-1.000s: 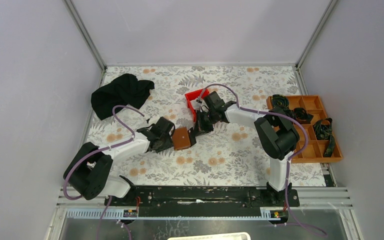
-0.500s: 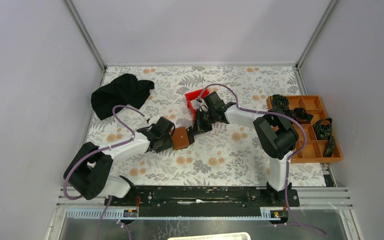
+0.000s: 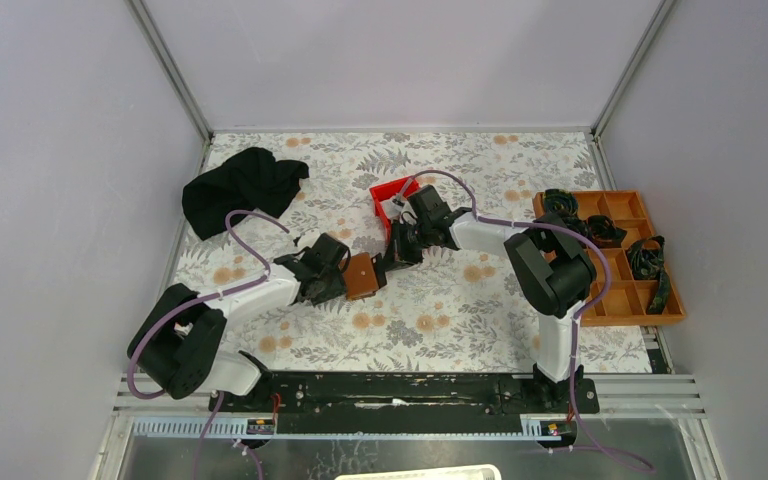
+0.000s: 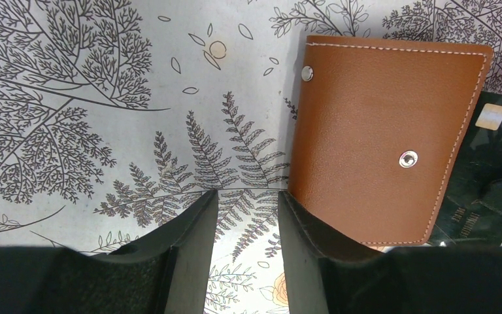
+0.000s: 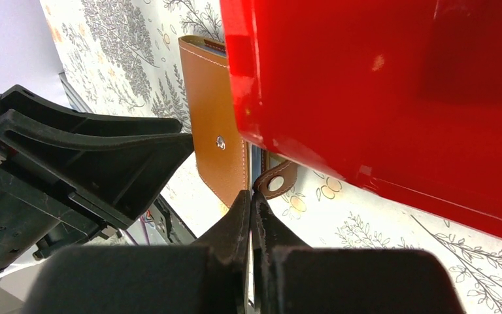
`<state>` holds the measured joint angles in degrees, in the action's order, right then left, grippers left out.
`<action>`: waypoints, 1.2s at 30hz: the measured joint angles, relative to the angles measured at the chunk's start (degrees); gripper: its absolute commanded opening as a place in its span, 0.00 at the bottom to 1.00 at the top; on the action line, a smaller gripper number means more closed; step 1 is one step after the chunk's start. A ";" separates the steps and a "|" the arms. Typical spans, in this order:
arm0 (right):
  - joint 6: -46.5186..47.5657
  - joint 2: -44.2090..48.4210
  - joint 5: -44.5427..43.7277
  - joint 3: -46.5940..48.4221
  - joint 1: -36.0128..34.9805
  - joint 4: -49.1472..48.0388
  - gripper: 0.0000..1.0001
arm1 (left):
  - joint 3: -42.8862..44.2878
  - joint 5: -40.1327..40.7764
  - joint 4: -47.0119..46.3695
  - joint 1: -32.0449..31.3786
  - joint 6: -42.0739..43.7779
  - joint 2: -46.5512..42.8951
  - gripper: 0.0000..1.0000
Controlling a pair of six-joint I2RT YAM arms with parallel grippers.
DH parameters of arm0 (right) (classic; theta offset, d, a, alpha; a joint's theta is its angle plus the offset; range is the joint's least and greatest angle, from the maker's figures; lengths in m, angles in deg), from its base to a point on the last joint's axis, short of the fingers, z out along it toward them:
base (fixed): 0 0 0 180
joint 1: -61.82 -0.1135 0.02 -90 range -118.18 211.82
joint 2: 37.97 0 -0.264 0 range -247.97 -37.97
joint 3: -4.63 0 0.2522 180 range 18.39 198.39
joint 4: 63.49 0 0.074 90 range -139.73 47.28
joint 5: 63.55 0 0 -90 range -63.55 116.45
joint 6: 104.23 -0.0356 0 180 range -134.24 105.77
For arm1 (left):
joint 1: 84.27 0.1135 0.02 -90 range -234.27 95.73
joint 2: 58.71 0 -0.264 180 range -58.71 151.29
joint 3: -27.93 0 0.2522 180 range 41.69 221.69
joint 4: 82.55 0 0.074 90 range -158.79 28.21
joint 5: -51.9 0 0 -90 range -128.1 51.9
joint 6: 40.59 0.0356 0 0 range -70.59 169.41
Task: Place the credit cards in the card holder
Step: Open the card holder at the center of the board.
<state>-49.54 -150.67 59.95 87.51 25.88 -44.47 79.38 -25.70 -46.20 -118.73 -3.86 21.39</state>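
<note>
The card holder (image 4: 379, 137) is a brown leather wallet lying shut on the floral cloth, also seen from above (image 3: 362, 276). My left gripper (image 4: 248, 203) is open, with only cloth between its fingers; its right finger (image 4: 314, 242) lies against the wallet's near left corner. A dark credit card (image 4: 490, 163) with a gold chip sticks out from the wallet's right side. My right gripper (image 5: 251, 195) is shut on that card, which shows edge-on as a thin pale strip (image 5: 256, 163) between the wallet (image 5: 212, 111) and its tab clasp (image 5: 276, 183).
A red plastic bin (image 3: 388, 192) stands just behind my right gripper (image 3: 392, 262) and fills the upper right of the right wrist view (image 5: 379, 85). A black cloth (image 3: 240, 185) lies at the back left. An orange compartment tray (image 3: 650, 318) with dark items sits at the right edge.
My right gripper and the wallet have shifted slightly left, toward my left gripper. The left arm has barely moved.
</note>
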 measured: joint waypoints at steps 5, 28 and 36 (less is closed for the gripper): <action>-0.85 0.00 0.59 -0.22 0.00 -1.31 0.00 | 0.00 0.00 -0.02 0.00 0.09 0.00 0.46; -5.20 -2.05 3.76 -1.53 -0.28 -8.52 0.00 | -0.46 0.00 -0.02 0.00 0.37 -0.68 0.46; -5.11 -3.39 3.72 -1.44 -1.73 -10.56 0.00 | -0.94 0.02 0.42 0.00 0.87 -1.44 0.46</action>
<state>-54.66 -154.06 63.66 86.07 24.15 -55.03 78.44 -25.68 -45.78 -118.73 -2.99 19.94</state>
